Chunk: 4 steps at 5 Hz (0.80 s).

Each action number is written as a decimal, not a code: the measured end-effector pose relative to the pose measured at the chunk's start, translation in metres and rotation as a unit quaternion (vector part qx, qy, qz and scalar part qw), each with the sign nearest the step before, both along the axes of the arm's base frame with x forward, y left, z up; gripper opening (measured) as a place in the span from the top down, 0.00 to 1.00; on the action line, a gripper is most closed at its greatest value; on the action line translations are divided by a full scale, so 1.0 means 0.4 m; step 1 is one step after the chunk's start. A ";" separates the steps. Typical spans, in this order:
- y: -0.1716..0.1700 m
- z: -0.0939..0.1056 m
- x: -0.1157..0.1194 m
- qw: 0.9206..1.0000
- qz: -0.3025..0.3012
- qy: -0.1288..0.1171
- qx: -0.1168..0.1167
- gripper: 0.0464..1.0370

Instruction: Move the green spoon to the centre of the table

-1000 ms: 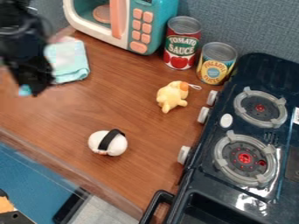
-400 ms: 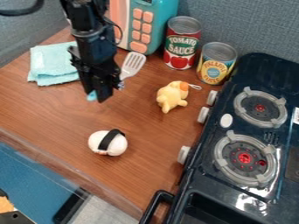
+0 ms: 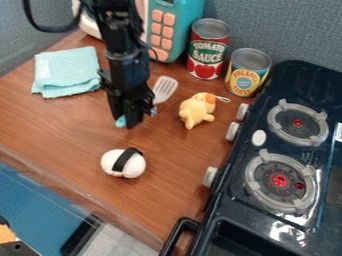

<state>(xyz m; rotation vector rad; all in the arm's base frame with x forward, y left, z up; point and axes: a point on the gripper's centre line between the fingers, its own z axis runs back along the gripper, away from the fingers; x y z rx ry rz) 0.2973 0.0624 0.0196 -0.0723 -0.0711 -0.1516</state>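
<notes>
Over the middle-left part of the table, right of the folded cloth, my gripper (image 3: 128, 119) hangs down, shut on a slotted spatula (image 3: 164, 88), the only utensil here resembling the task's spoon. Its pale grey slotted head sticks out to the upper right of the gripper, and a teal end pokes out at the lower left. The middle of the handle is hidden behind the gripper. I cannot tell whether the spatula touches the brown wooden table (image 3: 73, 125).
A teal cloth (image 3: 65, 72) lies left. The yellow plush toy (image 3: 197, 110) is close to the right, a white egg-shaped toy (image 3: 123, 163) below. Behind stand a toy microwave (image 3: 171, 25), a red can (image 3: 206, 52) and a yellow can (image 3: 248, 72); the stove (image 3: 267, 200) borders the right.
The gripper has moved from the upper left, past the cloth, to the right and slightly down the view, carrying the spatula. The toys, cans and cloth have stayed put.
</notes>
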 end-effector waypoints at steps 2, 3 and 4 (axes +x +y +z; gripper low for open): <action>-0.001 -0.045 0.040 0.998 -0.063 0.005 0.010 0.36; -0.011 -0.044 0.029 0.997 -0.071 0.011 0.016 0.10; -0.006 -0.036 0.015 0.997 -0.072 0.015 0.007 0.04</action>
